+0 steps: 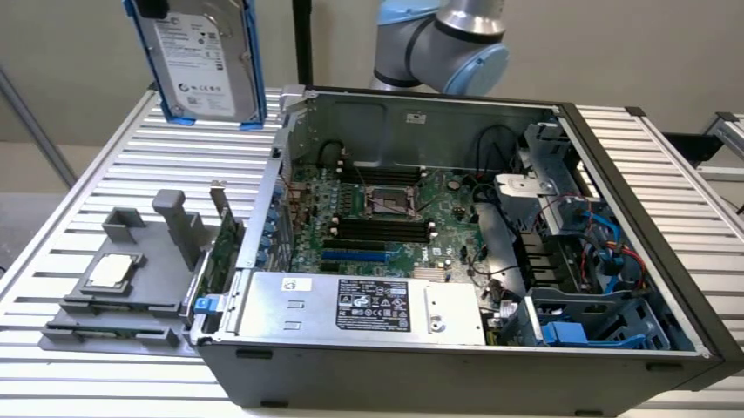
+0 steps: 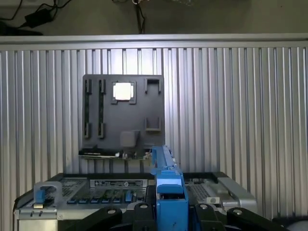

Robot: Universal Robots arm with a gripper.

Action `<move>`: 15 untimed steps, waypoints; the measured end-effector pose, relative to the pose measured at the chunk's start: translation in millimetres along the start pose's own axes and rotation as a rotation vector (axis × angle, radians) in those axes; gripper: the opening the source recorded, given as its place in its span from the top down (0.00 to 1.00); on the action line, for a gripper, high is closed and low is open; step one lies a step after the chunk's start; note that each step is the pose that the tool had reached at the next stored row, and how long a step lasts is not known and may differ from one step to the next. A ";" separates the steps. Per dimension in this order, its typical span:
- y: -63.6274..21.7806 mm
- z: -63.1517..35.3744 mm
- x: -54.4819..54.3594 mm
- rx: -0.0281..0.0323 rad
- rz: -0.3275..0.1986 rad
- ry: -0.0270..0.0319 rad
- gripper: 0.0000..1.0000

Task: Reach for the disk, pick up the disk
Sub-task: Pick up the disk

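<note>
- Currently the disk [image 1: 204,61] hangs upright in the air at the exterior view's left, well above the bench [image 1: 93,174] and clear of the open computer case [image 1: 651,261].
- One disk: silver-grey metal framed by a bright blue bracket, its white label turned toward the exterior camera. The label carries printed lines and small round marks, but none of the writing can be read.
- From the wrist, the tool [image 2: 171,214] is clamped on the disk, with black fingers [image 2: 139,216] pressed on either side of the blue bracket edge [image 2: 166,183].
- One arm [image 1: 448,39], grey with light blue joint caps, stands behind the case.
- Inside the case lies one green motherboard [image 1: 384,218] and, at the near edge, one grey power-supply box [image 1: 372,305] with a black-and-white label. Its print is too small to read.
- One grey holder tray [image 1: 128,287] sits on the bench just beside the case, at the exterior view's left.
- One small silvery square chip [image 1: 111,272] rests in a recess of that tray.
</note>
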State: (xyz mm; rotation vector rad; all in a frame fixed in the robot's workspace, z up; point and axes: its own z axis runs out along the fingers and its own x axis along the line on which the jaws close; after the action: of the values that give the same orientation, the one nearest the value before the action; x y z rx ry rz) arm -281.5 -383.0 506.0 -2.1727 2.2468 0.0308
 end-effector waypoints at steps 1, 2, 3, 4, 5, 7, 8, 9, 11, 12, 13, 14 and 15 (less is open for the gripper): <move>-4.7 0.0 0.7 0.0000 0.000 0.0000 0.67; -9.2 -0.1 1.5 0.0000 0.000 0.0000 0.67; -13.9 -0.2 2.2 0.0000 0.000 -0.0001 0.67; -18.4 -0.2 2.9 0.0000 0.000 -0.0001 0.67; -23.0 -0.2 3.6 0.0000 0.000 -0.0001 0.67; -32.1 -0.3 5.0 0.0000 0.000 0.0000 0.67; -36.6 -0.3 5.9 0.0001 0.000 -0.0001 0.67; -41.1 -0.3 6.8 0.0000 0.000 0.0000 0.67; -50.5 -0.4 9.0 0.0000 0.000 -0.0001 0.67; -55.1 -0.5 10.1 0.0000 0.000 0.0000 0.67; -59.7 -0.5 11.2 0.0000 0.000 0.0000 0.67; -64.2 -0.6 12.3 0.0000 0.000 -0.0001 0.67; -68.7 -0.6 13.4 0.0000 0.000 0.0000 0.67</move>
State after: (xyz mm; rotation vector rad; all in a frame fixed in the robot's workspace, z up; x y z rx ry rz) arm -213.2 -398.7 506.1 -2.1727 2.2467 0.0309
